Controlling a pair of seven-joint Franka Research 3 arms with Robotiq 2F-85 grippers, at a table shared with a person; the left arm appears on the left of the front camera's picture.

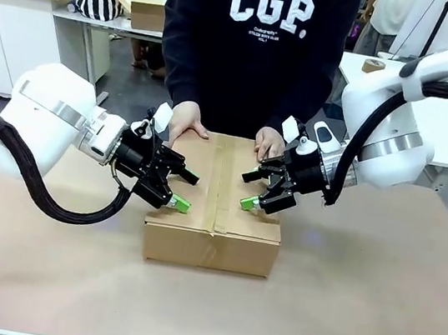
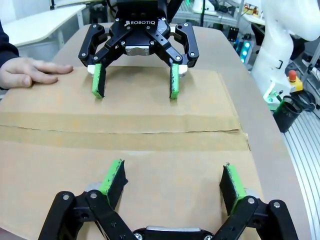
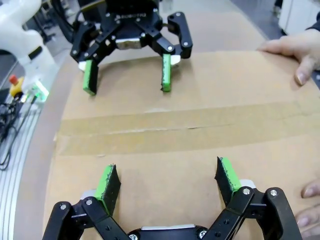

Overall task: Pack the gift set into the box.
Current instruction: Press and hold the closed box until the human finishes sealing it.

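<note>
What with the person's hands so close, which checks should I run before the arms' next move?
1. Left gripper open, holding nothing: ok.
2. Right gripper open, holding nothing: ok.
3. Gap between the two grippers, either side of the tape: ok.
4. Person's hands off the box: not ok; one hand and the other hand rest on its far edge, close to the grippers.
5. Gift set inside: cannot tell; the box is shut and taped.
6. Fingertips clear of the box top: cannot tell.
</note>
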